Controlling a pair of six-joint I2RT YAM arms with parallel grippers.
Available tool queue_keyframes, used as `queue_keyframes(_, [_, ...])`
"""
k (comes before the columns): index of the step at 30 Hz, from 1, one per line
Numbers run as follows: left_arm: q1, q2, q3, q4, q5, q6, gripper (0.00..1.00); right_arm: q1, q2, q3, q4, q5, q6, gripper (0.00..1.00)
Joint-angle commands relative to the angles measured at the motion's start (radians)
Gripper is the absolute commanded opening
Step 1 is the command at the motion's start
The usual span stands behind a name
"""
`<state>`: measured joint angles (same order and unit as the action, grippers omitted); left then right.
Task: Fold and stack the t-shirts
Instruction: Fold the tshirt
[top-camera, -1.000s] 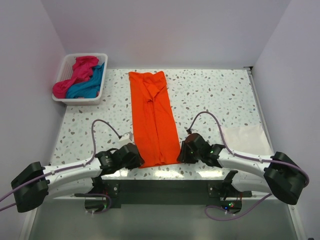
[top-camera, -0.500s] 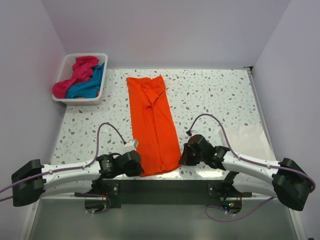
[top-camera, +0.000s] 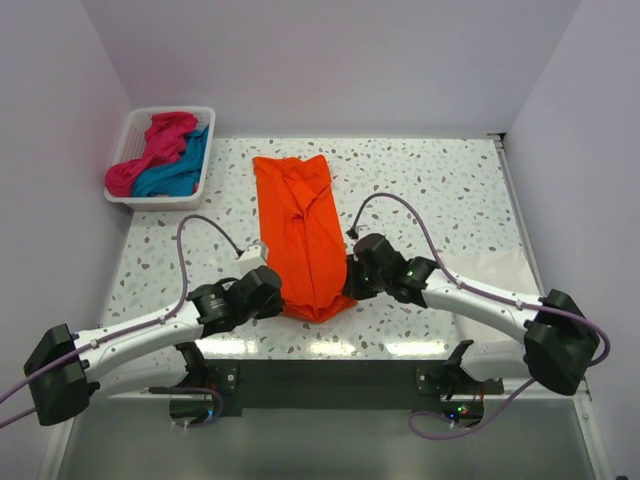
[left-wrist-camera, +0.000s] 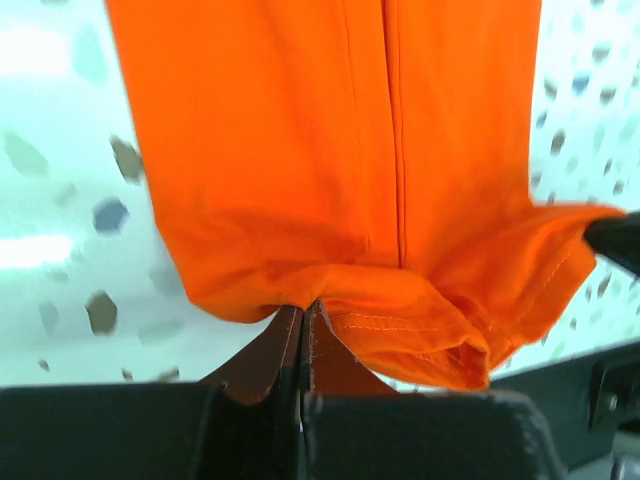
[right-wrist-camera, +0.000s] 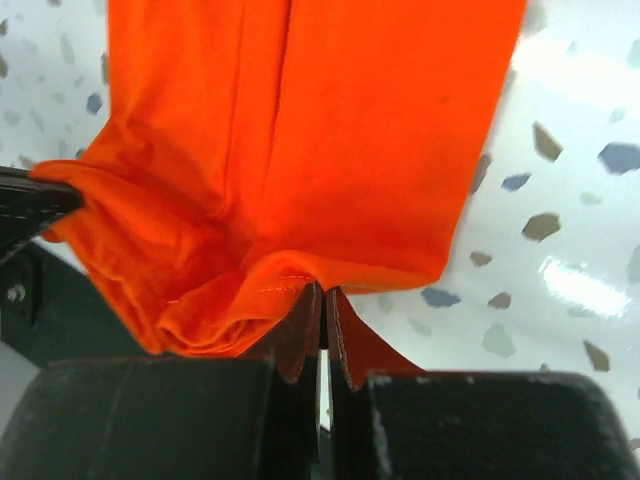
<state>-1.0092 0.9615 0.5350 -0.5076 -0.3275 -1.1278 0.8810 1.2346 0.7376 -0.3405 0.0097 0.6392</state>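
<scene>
Speckled white surface (top-camera: 430, 190), plain lilac walls, and the orange t-shirt (top-camera: 298, 215) stretching away from both grippers as a narrow strip. A second ago that strip lay long and flat with its near end by the arm bases. Now the left gripper (top-camera: 272, 292) and right gripper (top-camera: 350, 280) have lifted that end and carried it forward, so the strip looks shorter and bunches between them. I read that as the end-to-end fold under way but not finished, since the lifted end has yet to reach the far one. From overhead I cannot see fingertips because the wrists cover them. Each wrist camera settles it: both grippers are clamped tight on the stitched hem (left-wrist-camera: 400, 322), which sags in a loose roll between them. The left wrist view even catches the right gripper's tip at the cloth's far corner. Only the overhead view shows what waits: the magenta t-shirt (top-camera: 160, 135) and teal t-shirt (top-camera: 185, 165) heaped in the basket (top-camera: 125, 197), well beyond and left of the left gripper.
</scene>
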Motion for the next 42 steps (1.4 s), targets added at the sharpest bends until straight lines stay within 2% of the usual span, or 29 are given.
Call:
queue_keyframes(1, [0.075,0.039,0.065,0.095,-0.083,0.108,0.00,-0.036,0.098,0.087,0.049,0.062,-0.059,0.00])
queue_keyframes(12, [0.267,0.235,0.121,0.345,-0.116,0.146,0.00,-0.155,0.362,0.319,0.162,0.096,-0.082,0.00])
queue_keyframes(17, [0.343,0.311,0.161,0.389,-0.119,0.160,0.00,-0.180,0.454,0.430,0.152,0.111,-0.114,0.00])
queue_keyframes(30, [0.511,0.537,0.321,0.457,-0.028,0.227,0.00,-0.290,0.678,0.658,0.112,0.033,-0.144,0.00])
queue_keyframes(34, [0.576,0.612,0.332,0.526,0.039,0.244,0.00,-0.324,0.756,0.738,0.103,0.006,-0.138,0.00])
queue_keyframes(36, [0.606,0.640,0.353,0.533,0.076,0.256,0.07,-0.341,0.779,0.766,0.089,-0.007,-0.130,0.03])
queue_keyframes(37, [0.616,0.657,0.355,0.540,0.087,0.258,0.14,-0.347,0.787,0.781,0.089,-0.008,-0.125,0.12])
queue_keyframes(38, [0.629,0.660,0.349,0.549,0.100,0.261,0.35,-0.353,0.796,0.787,0.089,-0.007,-0.124,0.17])
queue_keyframes(40, [0.672,0.652,0.338,0.601,0.159,0.276,0.48,-0.370,0.798,0.801,0.081,-0.033,-0.122,0.25])
queue_keyframes(41, [0.684,0.646,0.338,0.609,0.178,0.290,0.60,-0.375,0.783,0.803,0.080,-0.040,-0.127,0.33])
queue_keyframes(42, [0.704,0.639,0.341,0.615,0.212,0.301,0.63,-0.384,0.767,0.799,0.075,-0.031,-0.139,0.39])
